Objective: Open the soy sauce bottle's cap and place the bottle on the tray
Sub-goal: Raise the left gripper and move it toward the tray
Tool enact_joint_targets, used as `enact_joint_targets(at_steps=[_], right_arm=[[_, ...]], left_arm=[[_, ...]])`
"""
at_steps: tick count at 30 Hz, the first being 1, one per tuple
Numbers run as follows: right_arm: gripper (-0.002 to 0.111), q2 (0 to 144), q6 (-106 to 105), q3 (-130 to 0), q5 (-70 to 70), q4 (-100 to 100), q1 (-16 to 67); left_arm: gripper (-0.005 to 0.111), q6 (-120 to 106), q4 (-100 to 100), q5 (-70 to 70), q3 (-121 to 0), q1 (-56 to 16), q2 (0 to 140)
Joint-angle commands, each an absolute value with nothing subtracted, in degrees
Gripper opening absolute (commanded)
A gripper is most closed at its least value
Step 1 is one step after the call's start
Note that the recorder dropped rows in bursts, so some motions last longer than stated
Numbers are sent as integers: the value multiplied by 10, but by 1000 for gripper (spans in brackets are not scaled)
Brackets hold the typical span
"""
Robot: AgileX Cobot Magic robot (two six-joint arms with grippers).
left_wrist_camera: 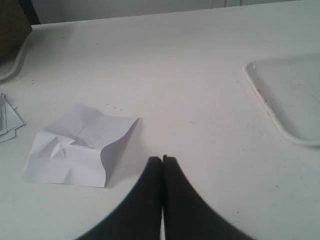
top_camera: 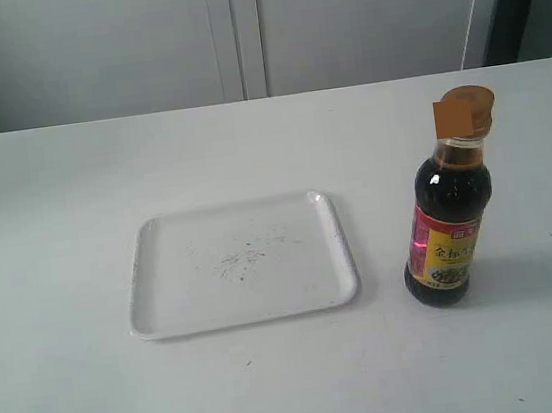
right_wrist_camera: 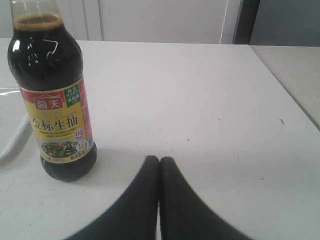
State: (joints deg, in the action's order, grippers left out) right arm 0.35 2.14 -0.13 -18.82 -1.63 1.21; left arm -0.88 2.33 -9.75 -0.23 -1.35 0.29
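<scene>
A: On the white table, seen from the outside camera, the soy sauce bottle stands upright to the right of the tray, near it but apart. The cap is on the neck and looks shut, I think. Neither arm shows here.

B: And the tray?

A: It holds only a few dark specks in the middle.

B: The left wrist camera?

A: The left gripper hangs low over the table with its 2 fingers pressed together, holding nothing. A crumpled sheet of paper lies just beside it, and a corner of the tray shows farther off.

B: The right one?

A: The right gripper is also closed and empty. The bottle stands close by it; the cap is out of that picture.

B: So nothing is started. How should the first step go?

A: I'd judge 1 gripper should open and clasp the body around the label to steady it, while the other lifts the small cap's edge. The bottle is tall on a narrow base, so pushing sideways could tip it.
</scene>
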Motion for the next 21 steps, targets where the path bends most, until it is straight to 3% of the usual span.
enact_joint_targets(at_steps=[1,10,13,21], right_arm=[[0,0,24,0,-181,-18,13],[0,0,24,0,-181,-18,13],[0,0,24,0,-181,-18,13],[0,0,24,0,-181,-18,13]], left_arm=[[0,26,26,-80,0,-13,0],[0,133,30,120,0,-13,0],[0,146,0,119,-25,-13,3],[0,191,-106,138,-169,-13,182]])
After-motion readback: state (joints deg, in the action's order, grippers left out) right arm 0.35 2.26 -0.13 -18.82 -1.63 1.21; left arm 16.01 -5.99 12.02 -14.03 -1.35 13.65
